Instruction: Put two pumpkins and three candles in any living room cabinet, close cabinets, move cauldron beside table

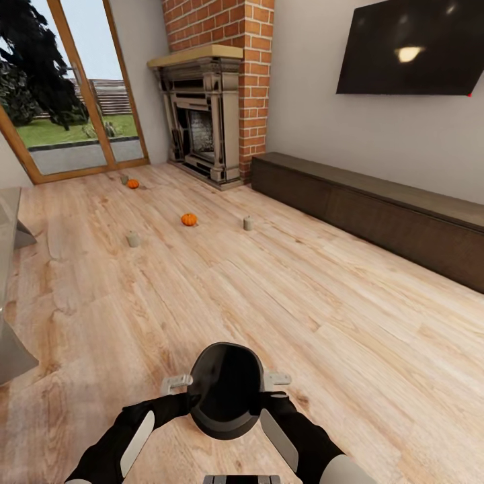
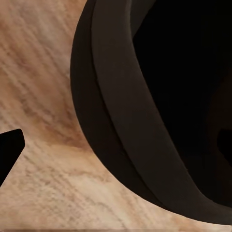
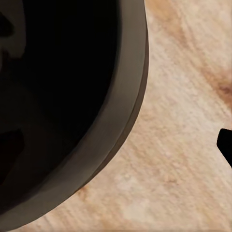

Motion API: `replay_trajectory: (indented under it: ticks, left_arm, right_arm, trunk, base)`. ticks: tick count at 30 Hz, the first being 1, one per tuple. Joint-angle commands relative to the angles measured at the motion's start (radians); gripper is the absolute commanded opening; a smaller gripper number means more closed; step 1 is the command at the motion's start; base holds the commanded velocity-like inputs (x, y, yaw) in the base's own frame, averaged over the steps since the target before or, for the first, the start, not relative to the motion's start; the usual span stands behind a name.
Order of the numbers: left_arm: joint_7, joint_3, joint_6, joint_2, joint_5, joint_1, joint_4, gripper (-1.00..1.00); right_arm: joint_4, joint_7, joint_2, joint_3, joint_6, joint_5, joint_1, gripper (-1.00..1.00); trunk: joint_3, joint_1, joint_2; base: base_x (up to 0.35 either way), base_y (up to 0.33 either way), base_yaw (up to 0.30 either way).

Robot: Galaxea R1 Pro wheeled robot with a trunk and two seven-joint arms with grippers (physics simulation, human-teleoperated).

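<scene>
A black cauldron [image 1: 225,393] sits low in front of my trunk, between my left gripper [image 1: 176,384] and right gripper [image 1: 277,380]. Its rim [image 2: 145,121] [image 3: 72,96] looms close in both wrist views. One dark fingertip [image 2: 8,152] [image 3: 226,145] stands apart from its outer wall in each. On the floor ahead lie two orange pumpkins [image 1: 189,219] [image 1: 132,183]. Three stubby candles [image 1: 248,223] [image 1: 133,238] [image 1: 124,179] stand near them. The long dark cabinet [image 1: 376,208] runs along the right wall with its fronts shut.
A fireplace [image 1: 202,128] with a brick chimney stands at the back, with glass doors [image 1: 67,101] to its left. A black TV [image 1: 410,47] hangs above the cabinet. Grey furniture [image 1: 10,282] juts in at the left edge. Wooden floor stretches between me and the pumpkins.
</scene>
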Motion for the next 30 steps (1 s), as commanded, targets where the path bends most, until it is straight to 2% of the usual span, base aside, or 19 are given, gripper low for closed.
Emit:
replay_trajectory:
  ticks: [1,25,30]
  left_arm:
    - [0.0,-0.002,0.005,0.001,0.004,0.0,-0.001,1.0]
    - [-0.002,-0.004,0.005,0.001,0.003,0.0,-0.001,1.0]
    - [-0.002,-0.004,0.005,0.001,0.003,0.0,-0.001,1.0]
  right_arm:
    - [-0.001,-0.009,-0.001,0.005,0.002,-0.009,-0.001,1.0]
    - [0.001,-0.008,-0.001,0.005,0.002,-0.009,-0.001,1.0]
    - [0.018,-0.008,-0.001,0.005,-0.034,-0.008,-0.001,1.0]
  trunk:
    - [-0.001,0.0,0.0]
    - [-0.001,0.0,0.0]
    - [-0.009,0.001,-0.001]
  base:
    - [0.0,0.0,0.0]
    - [0.032,0.01,0.0]
    - [0.0,0.0,0.0]
